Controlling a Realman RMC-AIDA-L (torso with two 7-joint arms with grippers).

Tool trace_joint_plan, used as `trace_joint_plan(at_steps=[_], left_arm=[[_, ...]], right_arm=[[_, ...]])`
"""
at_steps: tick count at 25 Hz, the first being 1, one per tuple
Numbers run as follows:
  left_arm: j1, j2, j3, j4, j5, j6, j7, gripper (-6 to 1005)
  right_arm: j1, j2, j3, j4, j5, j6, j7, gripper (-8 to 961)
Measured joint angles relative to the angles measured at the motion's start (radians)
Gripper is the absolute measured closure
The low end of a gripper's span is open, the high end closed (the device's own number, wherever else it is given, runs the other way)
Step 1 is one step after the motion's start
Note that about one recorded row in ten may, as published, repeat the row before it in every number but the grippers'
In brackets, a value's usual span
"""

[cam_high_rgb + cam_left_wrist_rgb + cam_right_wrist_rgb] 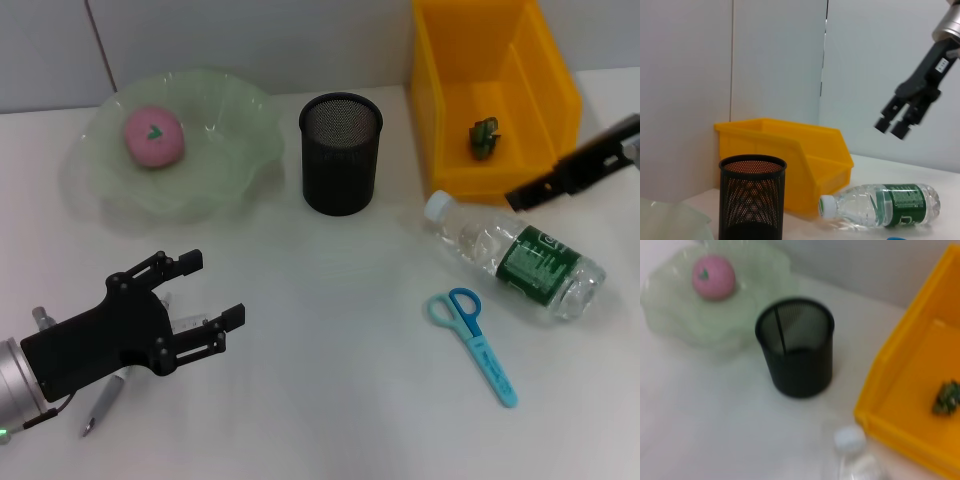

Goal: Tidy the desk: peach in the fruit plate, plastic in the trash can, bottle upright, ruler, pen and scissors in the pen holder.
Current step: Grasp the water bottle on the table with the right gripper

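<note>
A pink peach [152, 135] lies in the green fruit plate [235, 140]. The black mesh pen holder [340, 155] stands in the middle and looks empty. A clear bottle [520, 258] lies on its side at the right. Blue scissors [475, 340] lie in front of it. Green crumpled plastic [484, 137] lies in the yellow bin [440, 120]. My left gripper [215, 288] is open low at the front left, over a grey pen [103, 403] and a pale clear strip [185, 322], perhaps the ruler. My right gripper [520, 195] hovers above the bottle beside the bin, fingers close together and empty.
The left wrist view shows the pen holder [752, 200], the bin [790, 155], the lying bottle [885, 205] and the right gripper [891, 126] above it. The right wrist view shows the plate [670, 305], the holder [797, 355] and the bottle cap [850, 437].
</note>
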Motion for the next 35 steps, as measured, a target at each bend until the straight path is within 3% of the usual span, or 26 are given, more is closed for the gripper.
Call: trace_joint_plan(at_steps=[6,35], left_arm=[[0.000,0.000,0.000,0.000,0.000,0.002,0.000,140],[-0.007,-0.001,0.000,-0.001,0.002,-0.005,0.000,139]], right_arm=[[0.019,-0.001,-0.049,0.024,-0.145,-0.060,-0.022,105],[0.093,0.003,-0.196,0.436,-0.222,0.230,-0.024,104]])
